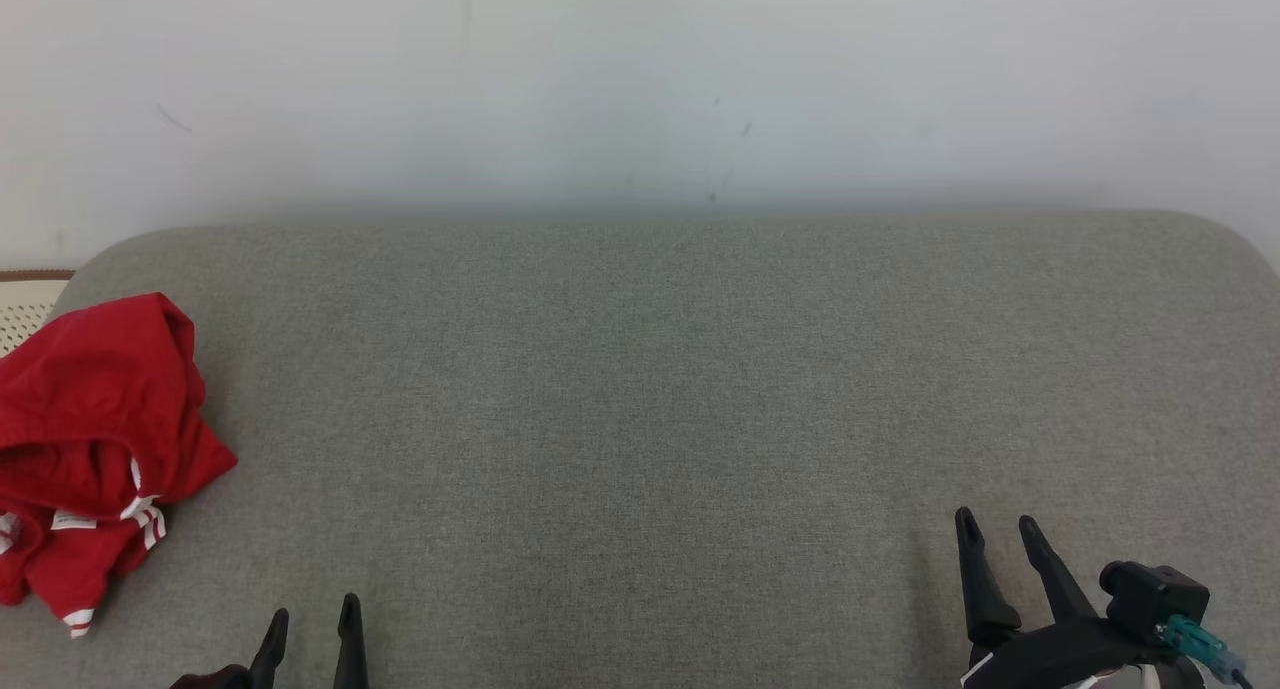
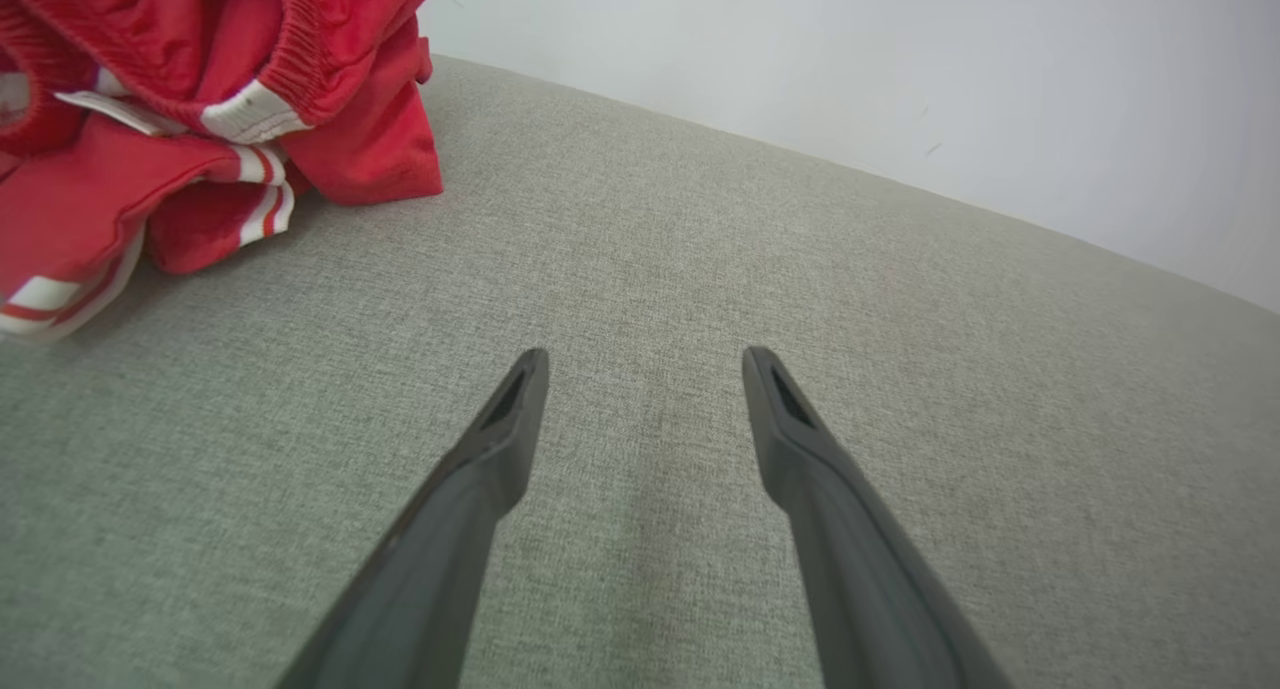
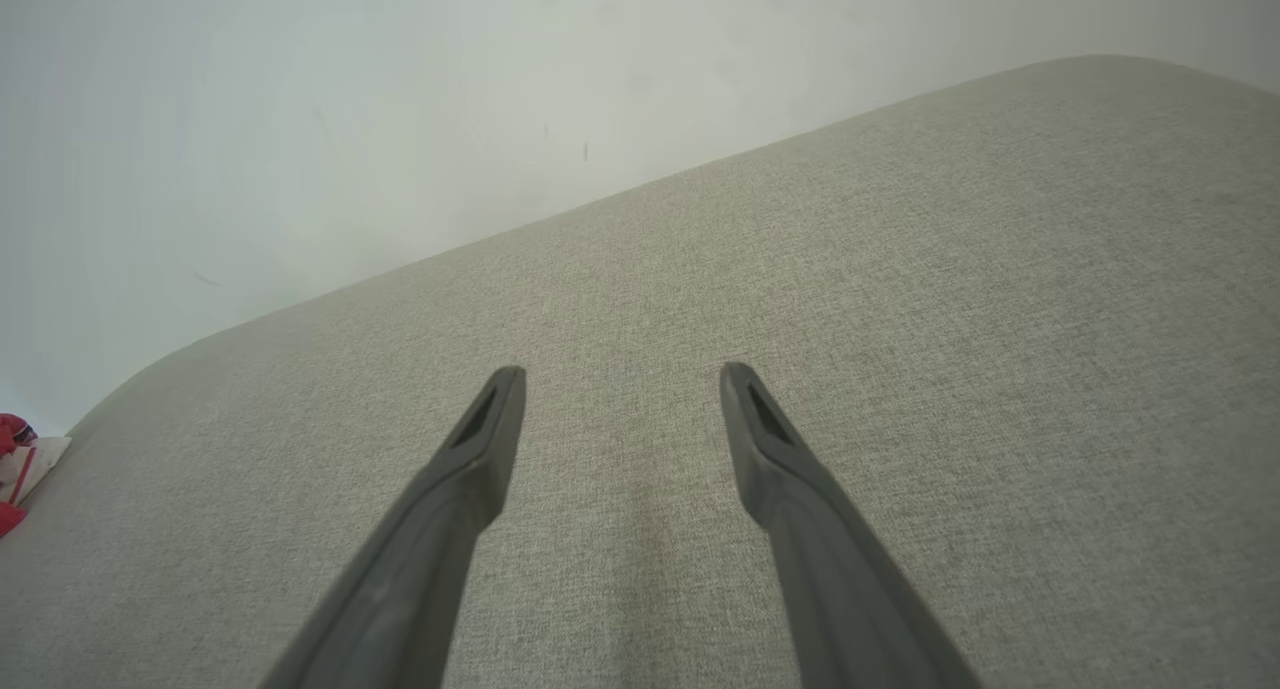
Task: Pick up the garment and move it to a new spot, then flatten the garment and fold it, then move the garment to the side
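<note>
1. Head view: the red garment point(image 1: 95, 449) lies crumpled at 9 o'clock, at the left edge of the grey cushion point(image 1: 640, 419), and part of it runs off frame. Your left gripper point(image 1: 315, 609) sits at 7 o'clock, near the garment but apart from it. Your right gripper point(image 1: 997, 519) is at 5 o'clock, well apart from it. Both have their fingers spread and hold nothing. I judge that the pick-up has not begun, and the bare middle of the cushion looks like the natural new spot.
2. Left wrist view: the left gripper point(image 2: 647, 359) holds its fingers wide apart over bare cushion, with the garment point(image 2: 150, 89) at 10 o'clock. This view gives you what the head view shows less plainly: an elastic waistband point(image 2: 300, 49), white stripes point(image 2: 262, 204) at the hems, and layers bunched on one another. With a heap like that, you should probably pinch one top fold rather than the whole pile.
3. Right wrist view: the right gripper point(image 3: 622, 374) is spread and empty, pointing toward the pale wall point(image 3: 400, 89). A red sliver of the garment point(image 3: 10, 439) shows at 9 o'clock, far off, so the left arm looks better placed for the first grab.
</note>
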Motion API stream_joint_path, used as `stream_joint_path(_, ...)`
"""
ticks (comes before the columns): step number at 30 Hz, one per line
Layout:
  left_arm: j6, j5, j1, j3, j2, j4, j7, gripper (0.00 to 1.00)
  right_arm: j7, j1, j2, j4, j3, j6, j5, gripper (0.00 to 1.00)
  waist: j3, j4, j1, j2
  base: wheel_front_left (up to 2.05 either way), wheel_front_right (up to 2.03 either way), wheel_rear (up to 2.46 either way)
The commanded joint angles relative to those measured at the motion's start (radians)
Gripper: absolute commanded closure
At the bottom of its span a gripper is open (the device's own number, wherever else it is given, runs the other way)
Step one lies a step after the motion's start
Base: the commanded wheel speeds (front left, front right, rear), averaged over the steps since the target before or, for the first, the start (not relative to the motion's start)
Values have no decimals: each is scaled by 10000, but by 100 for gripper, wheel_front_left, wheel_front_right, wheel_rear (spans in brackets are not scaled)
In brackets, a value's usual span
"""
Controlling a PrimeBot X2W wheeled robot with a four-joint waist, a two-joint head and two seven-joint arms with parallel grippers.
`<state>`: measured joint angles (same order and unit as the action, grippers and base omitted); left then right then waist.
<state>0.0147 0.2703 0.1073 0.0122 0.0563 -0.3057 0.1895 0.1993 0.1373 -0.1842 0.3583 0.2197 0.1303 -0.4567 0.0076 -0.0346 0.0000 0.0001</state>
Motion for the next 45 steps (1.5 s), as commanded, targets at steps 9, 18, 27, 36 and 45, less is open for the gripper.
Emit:
stream_joint_path(9, 405, -873, -142, -99, 198, 106, 281, 0, 236, -98, 37, 49, -99, 6, 1093, 0, -45, -67, 0, -1, 0, 0, 0)
stream_joint_path(18, 691, -1563, -199, -163, 250, 189, 466, 0, 424, -109, 4, 96, -42, 6, 1855, 0, -56, -129, 0, -1, 0, 0, 0)
stream_joint_path(27, 890, -2194, -275, -138, 259, 395, 646, 0, 566, -109, 12, -87, -60, 7, 2605, 0, -69, -218, 0, -1, 0, 0, 0)
stream_joint_path(36, 962, -2589, -288, -81, 231, 448, 774, 0, 671, -188, 63, -324, -121, 7, 3118, 0, -113, -246, 0, -1, 0, 0, 0)
stream_joint_path(45, 911, -2561, -364, 11, 190, 465, 774, 0, 671, -248, 135, -384, -234, 7, 3140, 0, -110, -237, 0, -1, 0, 0, 0)
